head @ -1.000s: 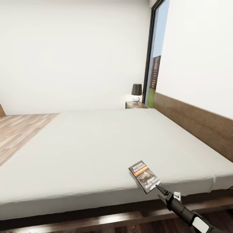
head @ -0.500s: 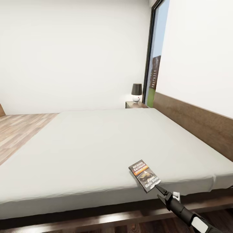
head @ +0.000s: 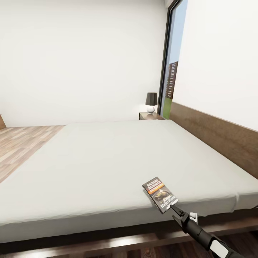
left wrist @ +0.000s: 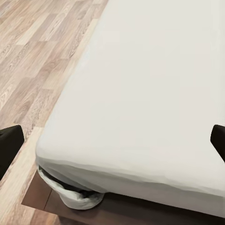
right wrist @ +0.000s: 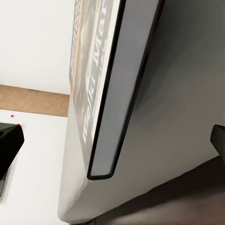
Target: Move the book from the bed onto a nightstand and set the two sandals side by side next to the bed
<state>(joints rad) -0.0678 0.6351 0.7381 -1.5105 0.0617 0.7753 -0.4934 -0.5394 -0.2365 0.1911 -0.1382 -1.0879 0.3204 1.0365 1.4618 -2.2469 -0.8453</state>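
The right tool sits at the near edge of the bed, its tip touching the near corner of the one book, with its fingers spread wide on either side of the book's edge in the right wrist view and gripping nothing. The left tool is also released, its two dark fingertips far apart over the bed's near left corner and the plank floor. The book lies flat near the right of the mattress's near edge; beyond the far right corner stands one nightstand carrying one lamp, beside one tall window.
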